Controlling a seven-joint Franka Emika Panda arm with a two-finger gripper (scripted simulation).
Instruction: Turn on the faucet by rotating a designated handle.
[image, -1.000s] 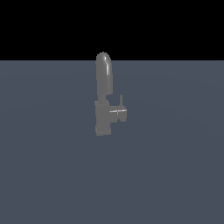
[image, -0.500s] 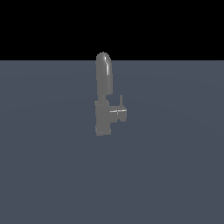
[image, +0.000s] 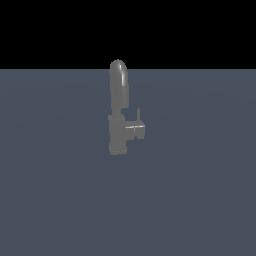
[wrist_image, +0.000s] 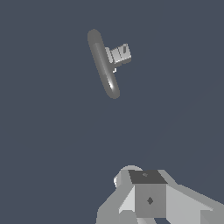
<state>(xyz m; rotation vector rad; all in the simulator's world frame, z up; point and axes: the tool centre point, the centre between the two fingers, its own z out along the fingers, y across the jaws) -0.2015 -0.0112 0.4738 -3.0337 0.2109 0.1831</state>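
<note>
The grey faucet (image: 119, 112) stands upright on the dark grey floor in the middle of the exterior view. Its tall arched spout rises above a blocky lower body. A short stub (image: 135, 130) sticks out toward the exterior view's right. The handle (image: 138, 114) is a small thin lever pointing up from that stub. The wrist view looks down on the faucet (wrist_image: 103, 63) and its stub (wrist_image: 119, 54) from above. My gripper (wrist_image: 147, 199) shows only as grey blocks at the picture's edge, far from the faucet and touching nothing. It is out of the exterior view.
A flat dark grey floor (image: 200, 190) lies all around the faucet. A black background fills the upper part of the exterior view.
</note>
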